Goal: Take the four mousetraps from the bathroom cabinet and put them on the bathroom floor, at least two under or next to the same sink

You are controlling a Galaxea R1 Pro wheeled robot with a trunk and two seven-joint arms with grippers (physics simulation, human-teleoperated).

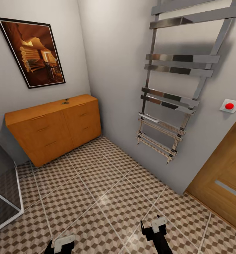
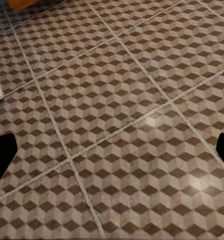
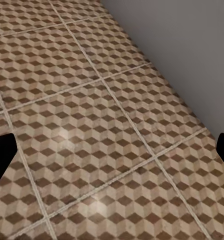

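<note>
Approach step judged in hand: low orange-brown wooden cabinet (image 1: 54, 128) w/ small dark item on top is seen well apart across cube-patterned tiled floor (image 1: 107, 197). Left gripper (image 1: 60, 246) & right gripper (image 1: 154, 225) are held low, fingers apart, nothing held; base must be driven closer next.

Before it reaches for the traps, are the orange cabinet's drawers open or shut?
Shut. In the head view every drawer front on the cabinet sits flush, none pulled out.
</note>
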